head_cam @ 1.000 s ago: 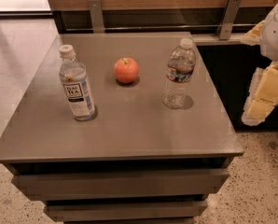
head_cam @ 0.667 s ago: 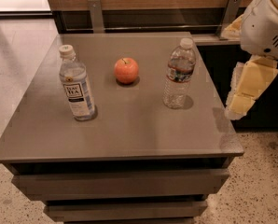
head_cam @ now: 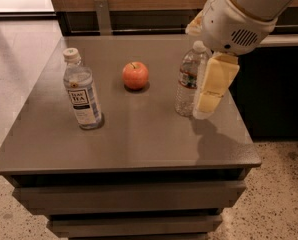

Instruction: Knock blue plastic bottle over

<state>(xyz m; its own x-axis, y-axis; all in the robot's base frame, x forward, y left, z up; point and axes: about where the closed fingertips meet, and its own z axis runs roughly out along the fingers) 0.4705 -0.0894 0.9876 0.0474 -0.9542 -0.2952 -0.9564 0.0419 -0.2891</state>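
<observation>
The blue plastic bottle (head_cam: 82,91) stands upright at the left of the grey table (head_cam: 139,134). It is clear, with a white cap and a pale label bearing a dark "TEA" box. My gripper (head_cam: 212,86) hangs over the right part of the table, far to the right of that bottle. It is right beside and partly in front of a ribbed clear water bottle (head_cam: 187,82). The white arm housing (head_cam: 244,14) fills the top right.
A red apple (head_cam: 135,75) sits between the two bottles, toward the back. A wooden wall with a metal bracket (head_cam: 102,15) runs behind the table. Speckled floor lies to the left and lower right of the table.
The arm and gripper have swung in from the right edge, leftward over the table, and now partly cover the water bottle. Both bottles and the apple stand as before.
</observation>
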